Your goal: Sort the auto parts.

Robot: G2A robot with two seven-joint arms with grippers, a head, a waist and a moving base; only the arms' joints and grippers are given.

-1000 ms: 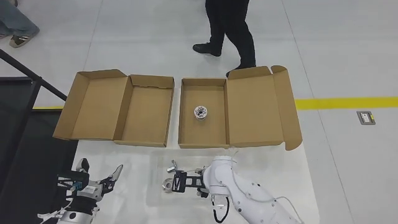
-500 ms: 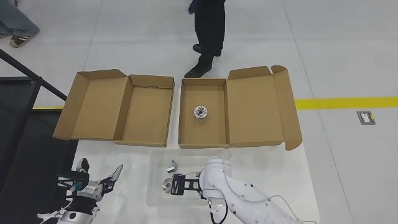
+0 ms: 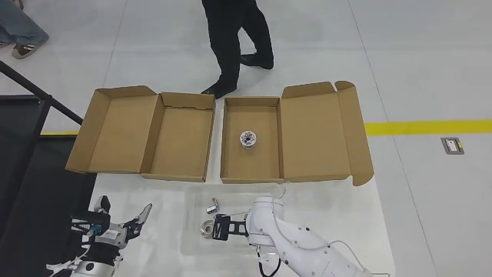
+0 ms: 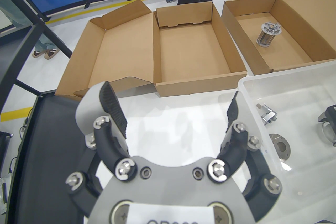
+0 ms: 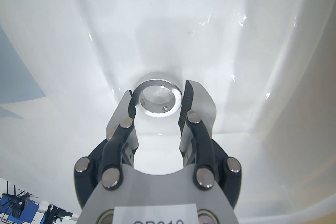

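Right tool (image 5: pixel 158 101), pointing toward 9 o'clock in the top view (image 3: pixel 218 227), is about half open and closing. Its ribbed pads (image 5: pixel 184 104) straddle the ring (image 5: pixel 155 107) without gripping it yet. The ring is a short, thick-walled collar of bright machined metal with two small holes drilled in its inner wall. It lies flat, bore upward, on the floor of the clear tray (image 5: pixel 236 25) at 6 o'clock on the bench (image 3: pixel 169 200).

Just ahead of the tool, toward 9 o'clock, lies a round flange (image 3: pixel 206 231) with a central bore. A small bracket (image 3: pixel 214 202) lies apart from it toward 12 o'clock.

Left tool (image 4: pixel 169 93) hangs over the bench at 8 o'clock, spread wide and holding nothing.

Beyond the tray, at 12 o'clock, stand two open cardboard boxes. A ribbed metal cylinder (image 3: pixel 247 138) stands upright in the right-hand box (image 3: pixel 250 165). The left-hand box (image 3: pixel 181 142) sits at 11 o'clock.

Compared with one second earlier, the right arm has drawn slightly toward 6 o'clock and the tool has edged toward 9 o'clock. The left tool, flange, bracket and cylinder are where they were.
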